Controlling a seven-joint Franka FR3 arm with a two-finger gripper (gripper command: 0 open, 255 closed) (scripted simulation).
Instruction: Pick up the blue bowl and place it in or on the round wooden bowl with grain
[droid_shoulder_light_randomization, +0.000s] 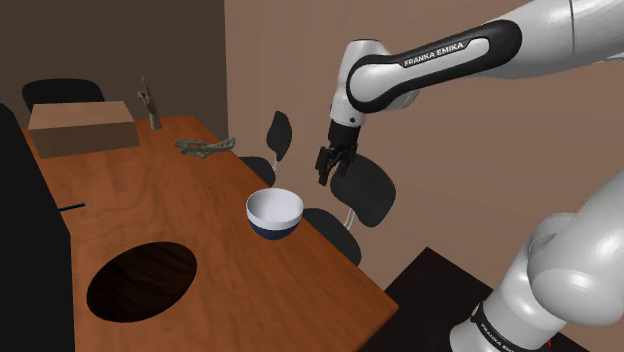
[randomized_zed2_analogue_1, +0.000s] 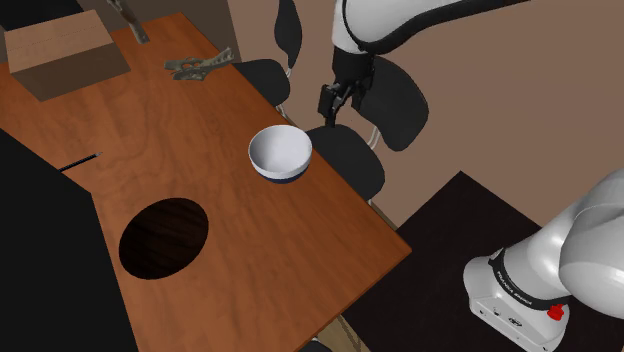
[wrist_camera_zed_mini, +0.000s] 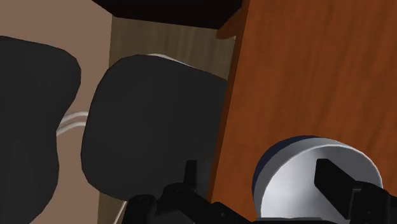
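Looking at it from the near end first: the wooden bowl (droid_shoulder_light_randomization: 140, 280) sits toward the near left of the table (droid_shoulder_light_randomization: 200, 215) in the shoulder view. It's dark brown and round, with nothing in it, so the drop-off spot is free.

A bit farther along, close to the table's right edge, is the blue bowl (droid_shoulder_light_randomization: 274, 213). It's white inside and dark blue outside, upright on the table, and well apart from the wooden one. Nothing has hold of it.

The gripper (droid_shoulder_light_randomization: 327, 172) hangs above and just to the right of the blue bowl, roughly over the table edge and the black chairs (droid_shoulder_light_randomization: 362, 190) alongside. In the wrist view the two fingers (wrist_camera_zed_mini: 334, 184) stand apart and clasp nothing, so it's open and empty. The blue bowl's rim sits by one finger.

Farther back there's a thin pen-like stick (droid_shoulder_light_randomization: 72, 207) at the left edge, then some small clutter (droid_shoulder_light_randomization: 205, 146) I can't make out, and a cardboard box (droid_shoulder_light_randomization: 82, 127) at the far end. None of it looks in the way, I'd say.

Progress-wise I'd call this the approach, with basically nothing done. Left to do: line up over the rim, come down, close, lift, carry it near-left, and set it in the wooden bowl.
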